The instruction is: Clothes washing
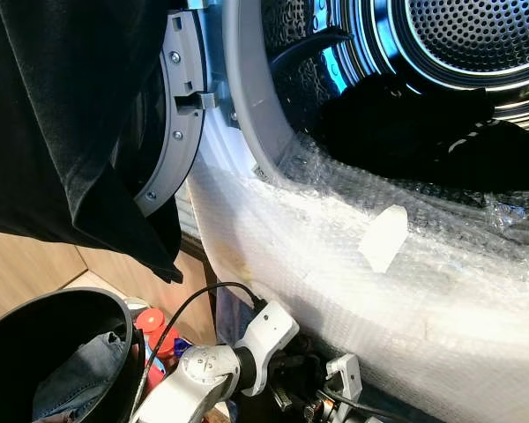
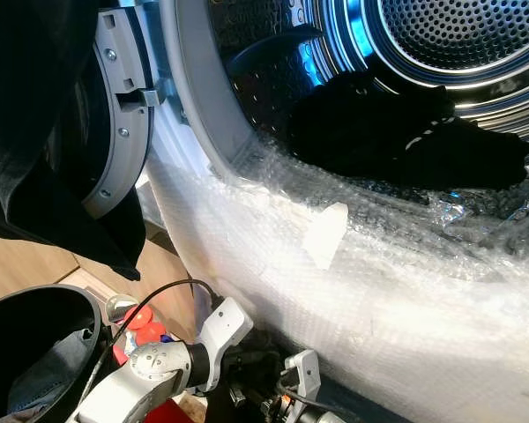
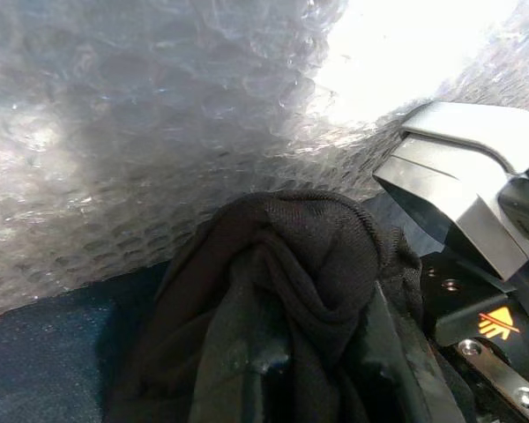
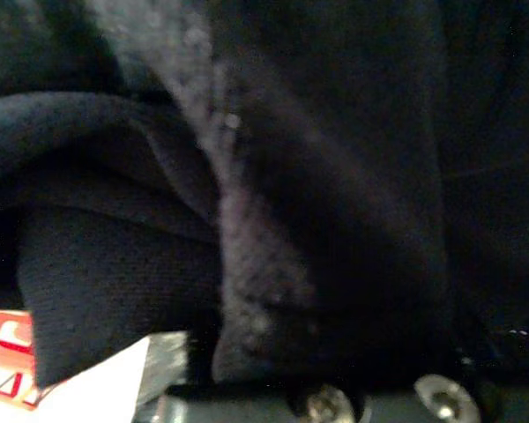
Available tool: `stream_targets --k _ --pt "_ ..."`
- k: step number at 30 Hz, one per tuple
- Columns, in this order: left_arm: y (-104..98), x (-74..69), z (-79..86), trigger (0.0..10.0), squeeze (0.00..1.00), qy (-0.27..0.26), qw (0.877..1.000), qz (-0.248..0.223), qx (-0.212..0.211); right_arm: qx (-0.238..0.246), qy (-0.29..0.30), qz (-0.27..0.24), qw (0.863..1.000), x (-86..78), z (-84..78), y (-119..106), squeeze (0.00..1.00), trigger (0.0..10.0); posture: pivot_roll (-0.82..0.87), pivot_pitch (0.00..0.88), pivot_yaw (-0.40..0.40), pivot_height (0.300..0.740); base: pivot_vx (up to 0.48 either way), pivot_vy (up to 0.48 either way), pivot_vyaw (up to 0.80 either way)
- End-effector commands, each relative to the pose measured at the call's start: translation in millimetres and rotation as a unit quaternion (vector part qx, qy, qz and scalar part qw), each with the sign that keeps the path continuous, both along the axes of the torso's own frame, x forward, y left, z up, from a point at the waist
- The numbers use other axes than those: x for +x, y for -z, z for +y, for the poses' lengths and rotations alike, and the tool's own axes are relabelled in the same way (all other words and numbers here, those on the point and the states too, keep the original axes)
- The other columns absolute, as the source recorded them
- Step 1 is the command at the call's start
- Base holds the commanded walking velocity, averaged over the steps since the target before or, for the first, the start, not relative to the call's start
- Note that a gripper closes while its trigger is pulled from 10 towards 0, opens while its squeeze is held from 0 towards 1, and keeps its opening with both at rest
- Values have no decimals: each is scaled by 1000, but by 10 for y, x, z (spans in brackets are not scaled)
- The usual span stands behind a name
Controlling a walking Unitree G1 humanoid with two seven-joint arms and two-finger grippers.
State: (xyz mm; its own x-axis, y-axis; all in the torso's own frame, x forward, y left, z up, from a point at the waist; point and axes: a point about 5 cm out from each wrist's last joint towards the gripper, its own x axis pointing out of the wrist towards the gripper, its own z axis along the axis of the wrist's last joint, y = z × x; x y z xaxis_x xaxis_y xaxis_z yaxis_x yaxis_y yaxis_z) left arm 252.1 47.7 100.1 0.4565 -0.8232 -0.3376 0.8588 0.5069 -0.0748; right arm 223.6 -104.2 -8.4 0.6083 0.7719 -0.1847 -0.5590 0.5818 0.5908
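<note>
You had the front-loading washing machine's perforated steel drum (image 1: pixel 476 35) open at about 1 o'clock in the head views, with a heap of black clothing (image 1: pixel 423 141) lying just inside its mouth. A sheet of clear bubble wrap (image 1: pixel 353 256) covered the white machine front below the grey door seal (image 1: pixel 247 97), and a small white tab (image 1: pixel 383 236) stuck out of it near the centre. At 10 o'clock a black garment (image 1: pixel 62 115) hung in front of the grey round door frame (image 1: pixel 181 115). At 7 o'clock stood your round black laundry basket (image 1: pixel 44 313), with blue denim (image 1: pixel 70 374) inside it, and a red-capped bottle (image 1: pixel 154 326) just beside it. Your silver left arm (image 1: pixel 212 366) reached low at 6 o'clock, under the bubble-wrapped front. In its wrist view your left gripper (image 3: pixel 282 370) had its fingers clenched on a bunched black knit cloth (image 3: pixel 291 273), right against the bubble wrap. Your right wrist view was pressed into dark fabric (image 4: pixel 317 176); whether those fingers were released or clenched, I cannot tell.
</note>
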Motion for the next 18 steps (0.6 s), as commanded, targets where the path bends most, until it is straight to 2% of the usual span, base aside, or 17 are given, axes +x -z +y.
stream_targets --k 1,7,8,9,10,11,15,18 --pt "-50 -18 -2 0 0 6 1000 0 -10 7 14 -24 1000 85 -37 -96 0 0 13 0 2 740 0 0 0" --pt "-59 -10 -6 0 0 9 1000 -2 -6 0 13 -26 1000 91 -56 -88 0 0 16 5 -2 740 0 0 0" --pt "-65 -7 -11 1843 0 12 1000 -4 -4 -1 10 -27 1000 94 -60 -92 0 0 17 9 -3 740 0 0 0" --pt "-68 -1 -13 1843 0 13 1000 -7 -1 -1 10 -27 1000 99 -63 -94 0 0 22 13 -4 740 0 0 0" --pt "-68 3 -9 8314 0 10 1000 -6 0 -2 13 -28 1000 105 -68 -97 0 0 24 14 -3 740 0 0 0" --pt "-63 8 2 9922 0 3 1000 -5 4 -3 18 -29 999 120 -85 -105 0 0 24 15 -2 740 0 0 0" --pt "27 -66 49 10000 0 16 999 15 33 -8 36 -22 999 153 -141 -92 0 0 29 26 4 740 0 0 0" --pt "-17 42 89 10000 0 -19 999 -16 47 -7 37 -24 999 154 -166 -99 0 0 32 35 6 740 0 0 0"
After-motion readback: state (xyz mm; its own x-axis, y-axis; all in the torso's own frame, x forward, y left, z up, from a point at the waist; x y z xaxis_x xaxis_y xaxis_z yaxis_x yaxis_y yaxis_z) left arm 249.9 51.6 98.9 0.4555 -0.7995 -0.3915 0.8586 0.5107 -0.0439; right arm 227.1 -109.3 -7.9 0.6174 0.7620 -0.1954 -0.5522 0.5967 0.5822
